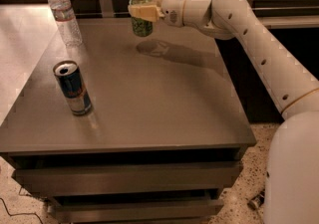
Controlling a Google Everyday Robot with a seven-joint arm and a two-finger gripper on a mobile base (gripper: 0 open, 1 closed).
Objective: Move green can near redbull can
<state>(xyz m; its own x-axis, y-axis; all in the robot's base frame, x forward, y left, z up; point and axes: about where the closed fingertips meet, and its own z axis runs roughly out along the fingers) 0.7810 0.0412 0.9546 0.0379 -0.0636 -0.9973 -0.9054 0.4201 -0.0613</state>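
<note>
Water bottle (65, 16) is seen at 11 o'clock on the bench (164, 103). Redbull can (73, 88) is stood upright at approx. 8 o'clock. Green can (142, 26) is clamped by the hand (141, 13) at 12 o'clock, held above the bench, well apart from redbull can.

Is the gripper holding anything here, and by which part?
Yes. The gripper is shut on the green can, clamping its upper half just under the rim and holding it upright above the table's far side.
</note>
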